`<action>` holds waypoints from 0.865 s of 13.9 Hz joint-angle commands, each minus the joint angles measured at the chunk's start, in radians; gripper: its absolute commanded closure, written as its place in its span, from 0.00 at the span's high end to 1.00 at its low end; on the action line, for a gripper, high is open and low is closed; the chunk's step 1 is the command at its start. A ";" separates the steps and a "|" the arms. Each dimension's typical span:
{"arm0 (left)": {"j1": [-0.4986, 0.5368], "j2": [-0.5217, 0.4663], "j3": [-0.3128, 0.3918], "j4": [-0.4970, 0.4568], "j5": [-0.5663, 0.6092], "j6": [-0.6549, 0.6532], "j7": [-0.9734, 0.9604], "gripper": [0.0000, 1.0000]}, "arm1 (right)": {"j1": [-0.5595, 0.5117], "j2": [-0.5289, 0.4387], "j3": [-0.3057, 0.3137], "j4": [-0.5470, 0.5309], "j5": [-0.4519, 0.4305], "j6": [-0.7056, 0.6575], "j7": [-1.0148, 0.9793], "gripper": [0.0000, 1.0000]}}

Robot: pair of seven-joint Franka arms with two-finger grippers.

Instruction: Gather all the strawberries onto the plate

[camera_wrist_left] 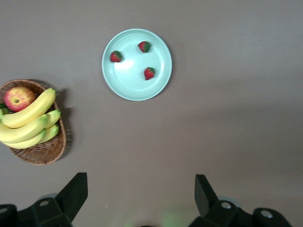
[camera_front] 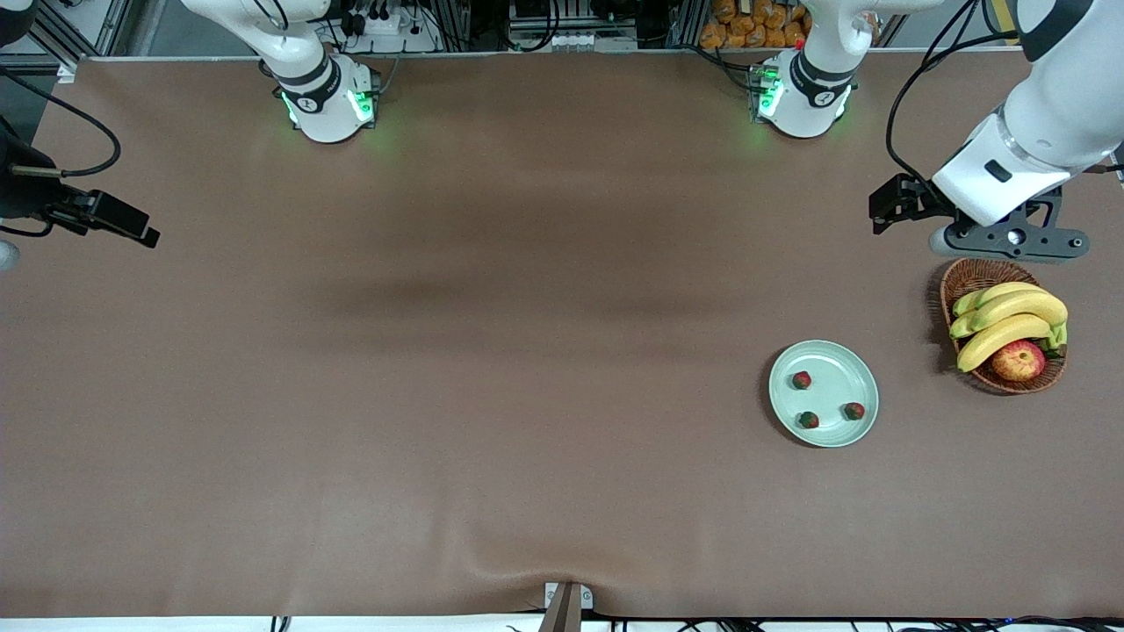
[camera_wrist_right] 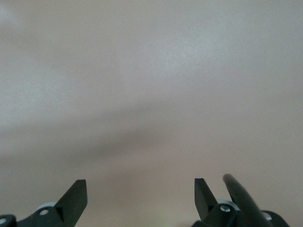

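- Table (camera_front: 492, 369): brown cloth cover, a slight ripple at the edge nearest the front camera.
- Left gripper (camera_wrist_left: 141, 198): up in the air over the table beside the basket, fingers spread wide, nothing between them.
- Right gripper (camera_wrist_right: 141, 198): over bare cloth at the right arm's end, well apart from the plate; jaws wide apart and empty. This arm waits.
- Basket (camera_front: 964, 279): brown wicker, near the plate toward the left arm's end; holds bananas (camera_front: 1010, 320) and a red-yellow apple (camera_front: 1019, 360). Not part of the job.
- Plate (camera_front: 834, 355): pale mint, round, shallow, glossy. Landmark for everything else. Looks smooth enough that a berry nudged sideways could skate across it.
- Strawberries (camera_front: 802, 380): all three lie inside the plate, apart from one another, none touching the rim. None seen on the cloth outside the plate.
- Judgement: collecting looks complete.
- Handling, as a judgement: each berry is tiny and light; whether soft or hard cannot be told, so a gentle pinch is safest.
- Best hold: from above, across the red body at its widest part, below the green cap; the tapered tip would likely slip out.
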 commanded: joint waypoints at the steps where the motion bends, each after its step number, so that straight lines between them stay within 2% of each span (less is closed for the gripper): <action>1: 0.001 -0.012 0.002 0.021 -0.027 -0.022 0.005 1.00 | -0.010 0.005 0.011 0.011 0.003 -0.010 0.003 1.00; 12: 0.004 -0.025 0.008 0.029 -0.020 -0.023 0.022 1.00 | -0.019 0.002 0.009 0.013 0.002 -0.027 -0.013 1.00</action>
